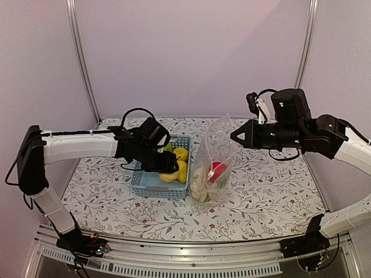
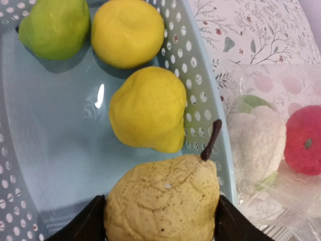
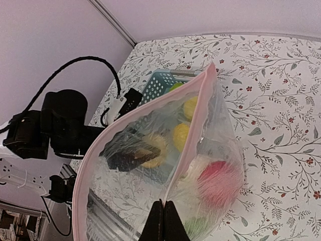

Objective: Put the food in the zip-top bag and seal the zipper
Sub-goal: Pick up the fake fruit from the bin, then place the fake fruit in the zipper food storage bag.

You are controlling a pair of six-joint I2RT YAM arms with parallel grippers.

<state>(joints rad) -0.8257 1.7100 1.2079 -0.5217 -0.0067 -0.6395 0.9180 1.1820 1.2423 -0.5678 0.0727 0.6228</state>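
The left claw (image 2: pixel 160 223) sits closest to its own wrist camera. Its two dark fingers press against either side of a speckled pear (image 2: pixel 163 198) at the near end of the blue basket (image 2: pixel 50 150). To do this step well, the grip should probably be firm across the pear's widest part. A straight lift would then clear the basket wall without nudging the lemon (image 2: pixel 148 108) just behind. Farther in lie a round yellow fruit (image 2: pixel 125 30) and a green fruit (image 2: pixel 52 25).

Just beside the basket, on the flowered counter (image 1: pixel 261 197), stands the bag (image 1: pixel 215 165). It is clear and crinkly, with a red tomato (image 2: pixel 303 145) and a white cauliflower (image 2: pixel 256 143) at its bottom. The right claw (image 3: pixel 164 221) is closed on one lip of the bag, pinching it and holding the bag upright. The zipper (image 3: pixel 186 140) gapes apart, so the pear should be carried over that mouth before it is let go.
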